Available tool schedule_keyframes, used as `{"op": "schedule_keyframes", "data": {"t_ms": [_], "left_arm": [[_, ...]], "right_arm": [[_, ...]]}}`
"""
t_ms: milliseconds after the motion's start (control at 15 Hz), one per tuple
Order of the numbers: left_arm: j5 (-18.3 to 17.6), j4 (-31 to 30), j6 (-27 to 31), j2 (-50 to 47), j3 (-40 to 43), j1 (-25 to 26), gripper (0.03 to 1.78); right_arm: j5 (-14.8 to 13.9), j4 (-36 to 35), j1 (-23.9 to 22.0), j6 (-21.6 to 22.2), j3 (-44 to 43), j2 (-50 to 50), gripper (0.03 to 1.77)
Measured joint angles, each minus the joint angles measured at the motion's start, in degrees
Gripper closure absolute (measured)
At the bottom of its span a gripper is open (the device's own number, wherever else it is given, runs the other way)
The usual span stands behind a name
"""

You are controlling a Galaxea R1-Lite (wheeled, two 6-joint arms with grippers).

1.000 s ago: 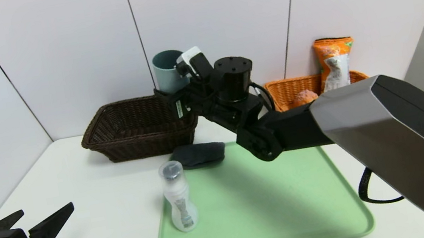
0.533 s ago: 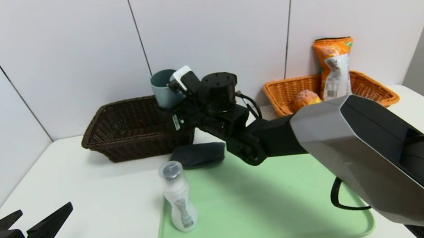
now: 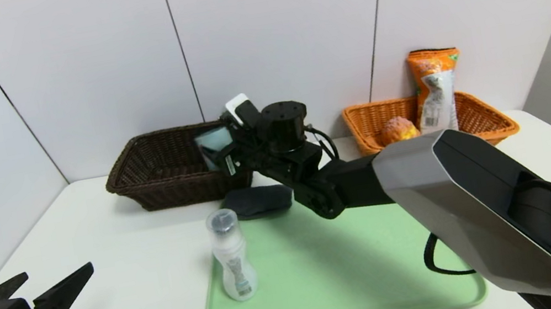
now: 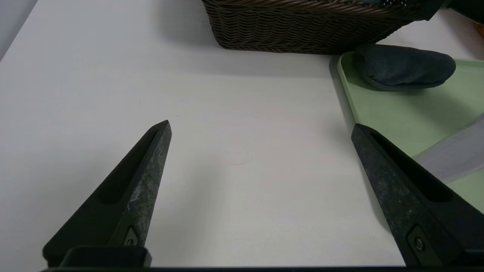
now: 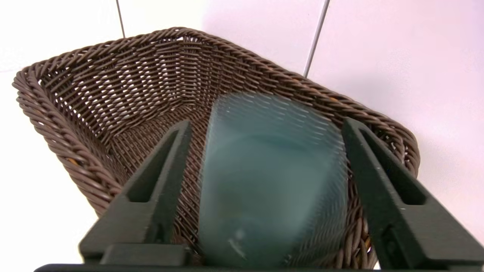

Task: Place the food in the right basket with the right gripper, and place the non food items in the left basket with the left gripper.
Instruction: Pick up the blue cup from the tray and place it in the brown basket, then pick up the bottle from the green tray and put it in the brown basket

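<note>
Right pincer: the right gripper (image 5: 264,122) reaches across to the robot's left and hangs over the near right corner of the rectangular dark brown woven wicker basket (image 3: 169,186). Its fingers stand apart, with a sliver of gap showing on each side of the cup between them, so nothing is clamped.
Cup: the plain teal-blue plastic cup (image 5: 272,181) is blurred between those fingers, inside the dark basket's rim. It looks let go and dropping in; I cannot tell whether it has touched the bottom.
Left pincer: the left gripper (image 4: 261,126) is parked low over the white table (image 3: 121,270) at the robot's left, fingers spread wide and empty.
Bottle: the small translucent white bottle with a grey cap (image 3: 232,262) stands upright on the near left corner of the flat pale green tray (image 3: 357,275).
Cloth: the rolled dark grey cloth (image 3: 258,201) lies at the tray's far left corner, just in front of the dark basket.
Food: the round golden-brown bun (image 3: 397,129) and the long orange snack packet (image 3: 435,88) are already in the rectangular orange-tan woven wicker basket (image 3: 488,121), the packet leaning up on end.
Handling, bottle: likely light, stiff, smooth-sided and top-heavy, so easy to tip. The narrowed waist looks the safest hold.
Handling, cloth: soft and yielding, may unroll. Best pinched across the middle of the roll.
Handling, cup: light and rigid; it may bounce or roll onto its side on the weave.
</note>
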Motion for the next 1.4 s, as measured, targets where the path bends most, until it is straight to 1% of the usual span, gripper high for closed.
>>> {"op": "schedule_keyframes", "data": {"t_ms": [267,400,600,733,800,933,1133,1267,1400], "left_arm": [[0.0,0.0,0.0,-0.5,0.0,0.0,0.12],[0.0,0.0,0.0,-0.7,0.0,0.0,0.12],[0.0,-0.1,0.0,-0.7,-1.0,0.0,0.12],[0.0,-0.2,-1.2,-0.6,-2.8,-1.6,0.12],[0.0,-0.2,-2.7,-0.5,-4.2,-3.1,0.12],[0.2,-0.2,-4.9,-0.2,-6.5,-6.3,0.12],[0.3,-0.2,-4.7,1.2,-7.6,-9.1,0.12],[0.6,-0.6,-4.7,2.6,-8.6,-11.5,0.12],[1.3,-2.0,-4.7,4.8,-9.8,-13.3,0.12]], "right_arm": [[-0.1,-0.1,-0.1,0.1,0.0,-0.4,0.28],[-0.4,-1.6,-0.4,0.1,0.0,-1.3,0.24],[-0.5,-2.1,-2.3,0.0,0.1,-5.4,0.19],[-0.5,-1.7,-4.5,-0.1,2.0,-10.6,0.17],[-0.3,-1.6,-5.8,-0.1,4.9,-13.7,0.16],[-0.1,-1.6,-8.2,-0.1,15.0,-21.5,0.14],[0.3,-1.8,-12.6,-0.2,33.7,-34.0,0.13],[0.4,-2.2,-17.2,-0.2,45.3,-42.1,0.12],[0.5,-3.0,-23.8,-0.2,53.5,-49.2,0.11]]}}
